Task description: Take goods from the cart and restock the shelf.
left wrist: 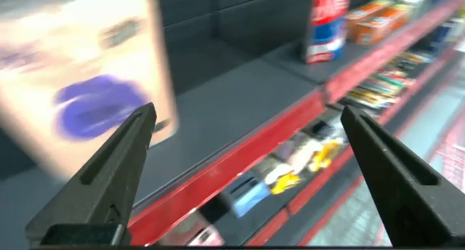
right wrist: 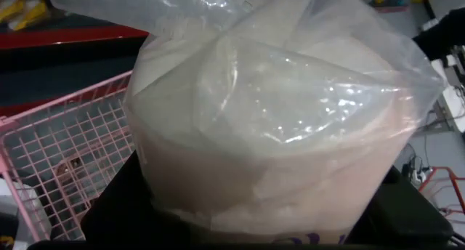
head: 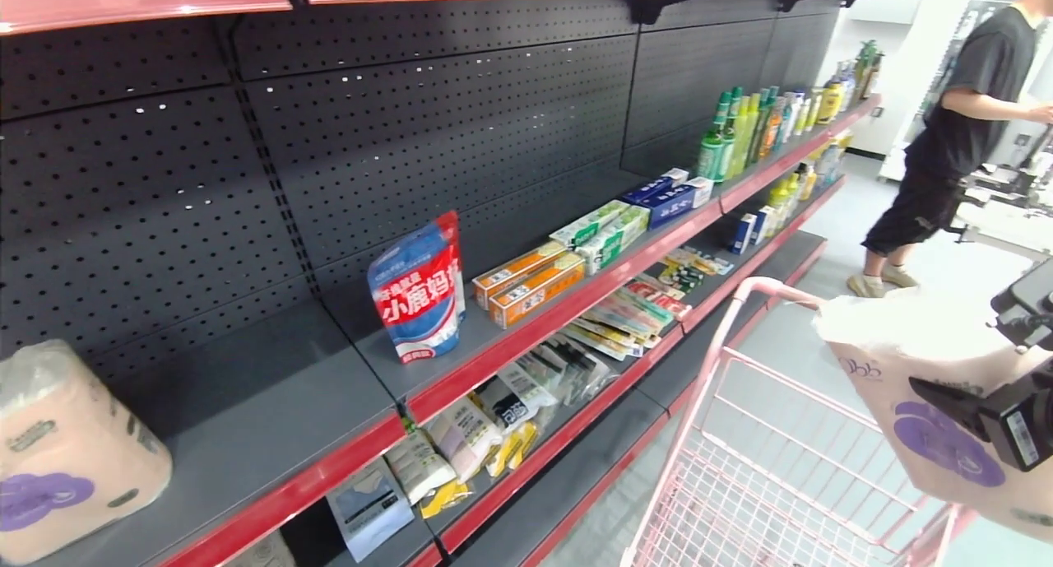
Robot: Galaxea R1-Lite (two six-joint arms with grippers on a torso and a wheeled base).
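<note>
Left gripper [left wrist: 248, 110] spread wide, wrapped paper-roll pack [left wrist: 80, 68] on grey shelf [left wrist: 218, 86], red-and-blue pouch [left wrist: 328, 25] farther along, orange boxes [left wrist: 374, 21] beyond it

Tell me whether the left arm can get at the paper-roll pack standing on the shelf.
Probably yes: the left claw is open, the pack stands close ahead of it, and nothing lies between them.

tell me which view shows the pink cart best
Head view: the cart shows its handle, rim and wire basket beside the shelf. The right wrist view catches one wire corner behind the wrapped pack.
</note>
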